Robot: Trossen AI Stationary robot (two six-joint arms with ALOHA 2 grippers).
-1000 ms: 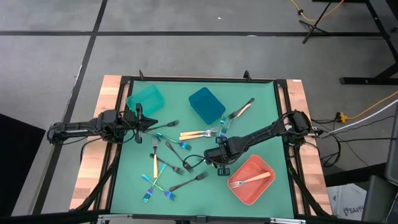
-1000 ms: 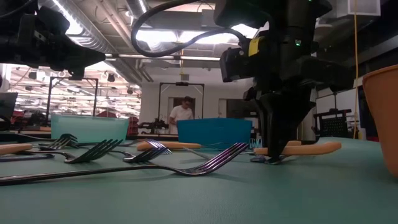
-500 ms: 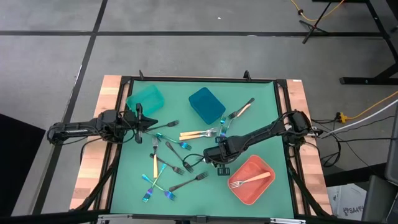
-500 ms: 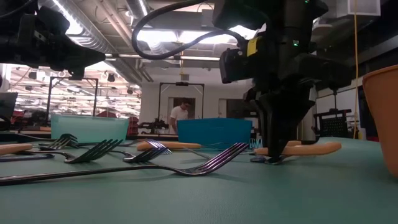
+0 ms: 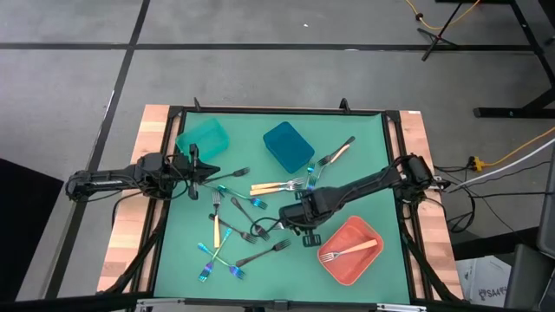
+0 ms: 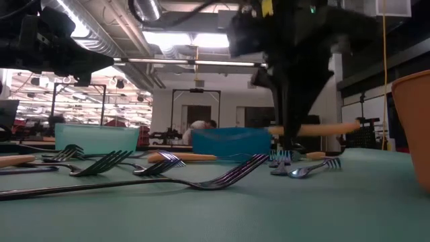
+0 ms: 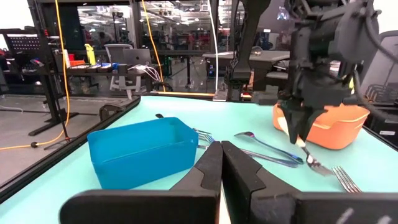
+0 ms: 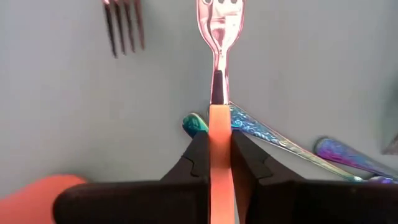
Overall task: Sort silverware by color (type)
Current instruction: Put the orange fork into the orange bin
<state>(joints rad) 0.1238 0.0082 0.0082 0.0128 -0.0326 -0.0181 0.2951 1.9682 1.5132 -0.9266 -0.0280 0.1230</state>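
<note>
My right gripper (image 5: 303, 222) hangs a little above the mat's middle, left of the coral bin (image 5: 364, 260), shut on a gold-handled fork (image 6: 316, 128) with a silver head (image 8: 221, 18). Several other forks lie flat on the green mat: black ones (image 5: 264, 251), iridescent ones (image 5: 208, 260) and gold-handled ones (image 5: 276, 185). One gold-handled fork (image 5: 349, 251) lies in the coral bin. My left gripper (image 5: 196, 166) waits shut at the table's left edge, next to the teal bin (image 5: 202, 137). My right gripper pinches the fork's gold handle (image 8: 219, 146) between its two fingers, close to the end that joins the silver neck. The fingers point down and lie across the fork. The fork hangs about level, clear of the mat, with the handle's long free end (image 6: 346, 126) sticking out sideways.
A blue bin (image 5: 288, 146) stands at the far middle of the mat. Two iridescent forks (image 8: 273, 140) lie on the mat right under the lifted fork. A raised black frame (image 5: 395, 156) borders the mat. Beyond the table a person bends over in the room.
My right gripper has risen, staying shut, and has drifted slightly toward the table's left. The gold-handled fork, which lay on the mat in its fingers, is now lifted clear and hangs about level. The other forks have stayed where they were.
</note>
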